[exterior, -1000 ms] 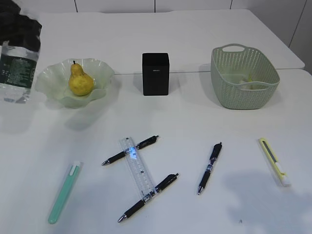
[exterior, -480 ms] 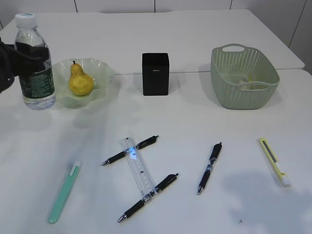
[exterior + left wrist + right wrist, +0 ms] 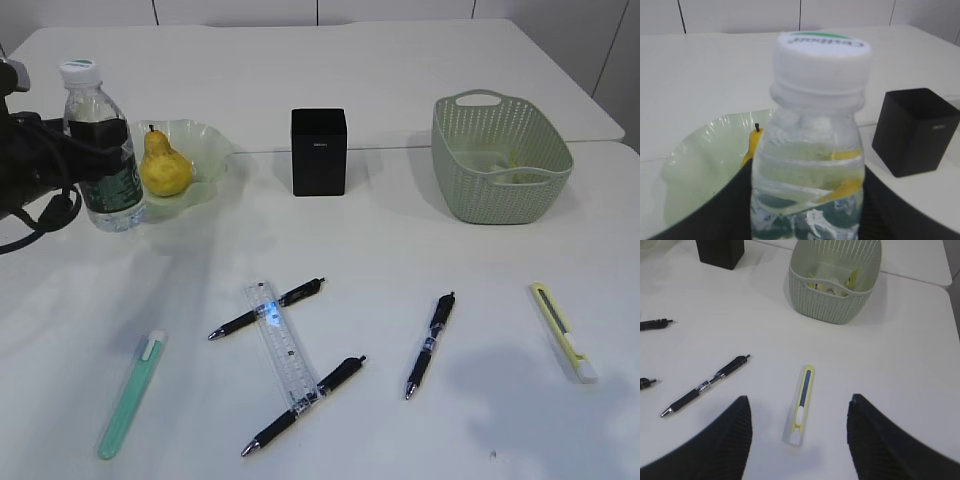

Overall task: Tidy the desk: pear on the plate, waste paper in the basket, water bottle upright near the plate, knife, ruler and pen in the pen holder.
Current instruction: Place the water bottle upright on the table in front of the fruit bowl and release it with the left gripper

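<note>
The left hand (image 3: 100,160) is gripping the small clear plastic water bottle with a dark green label and white-green cap (image 3: 103,150) around its labelled middle, and it is holding the bottle upright. Compared with half a second ago, the bottle is sitting further right and slightly lower, now just beside the left edge of the translucent pale green plate with a ruffled rim (image 3: 205,160) and covering part of it, where a second ago it was hanging at the far left edge of the view. In the left wrist view the bottle (image 3: 812,150) is filling the foreground, with the yellow pear with a short dark stem (image 3: 752,145) lying on the plate (image 3: 700,165) behind it and the small black square pen holder (image 3: 915,130) standing to the right.

The right hand (image 3: 797,435) is hovering with its jaws spread apart and nothing between them, above the yellow-edged utility knife (image 3: 801,402) lying flat on the white bench (image 3: 400,250).

Nothing else is differing from the earlier frames. The pear (image 3: 163,165) is resting on the plate, the pen holder (image 3: 319,150) is standing mid-bench, and the sage-green oval plastic basket (image 3: 500,160) is holding the yellow and white waste paper (image 3: 832,280). The long clear plastic ruler (image 3: 280,350) is lying across two of the three black pens (image 3: 430,345), and a mint-green cased tool (image 3: 133,393) is lying at the front left.
</note>
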